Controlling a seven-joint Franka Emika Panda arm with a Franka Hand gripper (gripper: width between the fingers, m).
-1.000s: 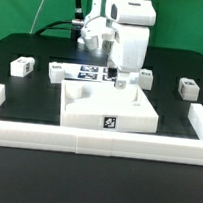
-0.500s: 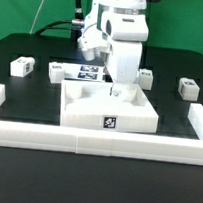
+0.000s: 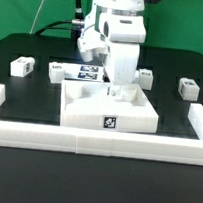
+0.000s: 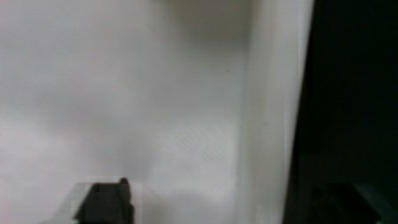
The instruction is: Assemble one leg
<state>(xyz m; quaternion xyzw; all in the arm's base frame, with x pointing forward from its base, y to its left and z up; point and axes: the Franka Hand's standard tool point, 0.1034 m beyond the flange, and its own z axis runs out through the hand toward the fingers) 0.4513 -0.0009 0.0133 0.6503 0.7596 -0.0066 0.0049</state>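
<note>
Legs are lying loose on the black desk [image 3: 29, 101], none of them fixed to anything. The first leg [image 3: 20, 68] is sitting far out on the exterior view's left. The second leg [image 3: 57, 72] is resting just beside the back left corner of the large white panel [image 3: 94, 109]. The third leg [image 3: 145, 77] is standing near the arm on the exterior view's right, and the fourth leg [image 3: 188, 89] is lying well apart, further right.

The claw [image 3: 116, 88] is pointing straight down over the panel's rear part, close to the middle of it. Its tips are blending into the white surface, but the claw is standing wide open and is not gripping anything.

At the wrist, a blurred white surface is filling most of the picture, with one dark finger [image 4: 103, 203] showing against it.

The marker board [image 3: 87, 70] is lying behind the panel, partly hidden by the arm. White rails [image 3: 96, 141] are bordering the desk in front.
</note>
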